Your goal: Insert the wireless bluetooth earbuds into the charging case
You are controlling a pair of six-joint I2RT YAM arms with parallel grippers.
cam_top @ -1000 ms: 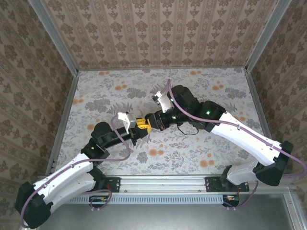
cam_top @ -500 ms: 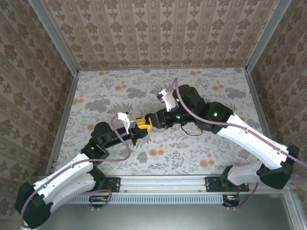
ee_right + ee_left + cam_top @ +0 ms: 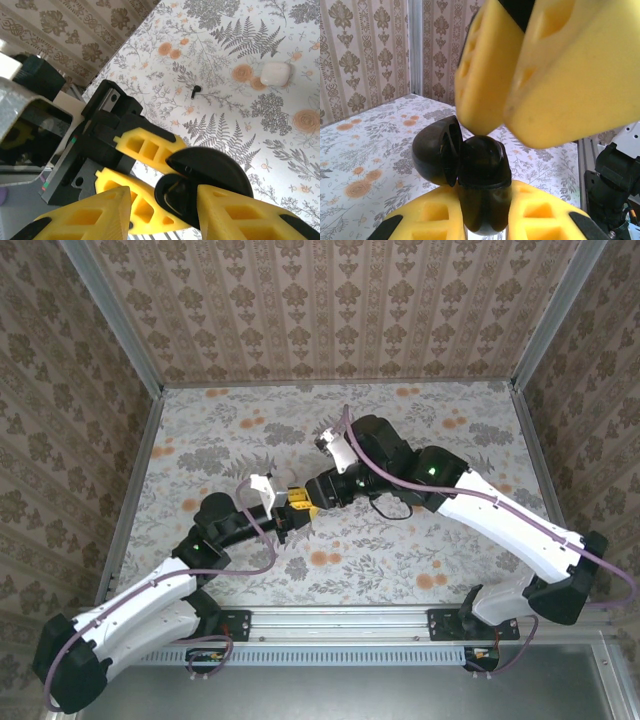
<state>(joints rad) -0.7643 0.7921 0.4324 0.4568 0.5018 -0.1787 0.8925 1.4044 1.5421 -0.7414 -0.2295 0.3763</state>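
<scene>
The left gripper (image 3: 482, 220) clamps a black round box (image 3: 480, 167) between its yellow fingers and holds it above the flowered table (image 3: 450, 430), its hinged lid (image 3: 436, 157) swung open to one side. The right gripper (image 3: 504, 135) hangs tip-down right over the box's opening, its fingers part open; whether they pinch anything cannot be told. The charging case (image 3: 276, 74) lies flat on the table, well apart from both grippers. A small black piece with a stem (image 3: 195, 90) lies near it.
</scene>
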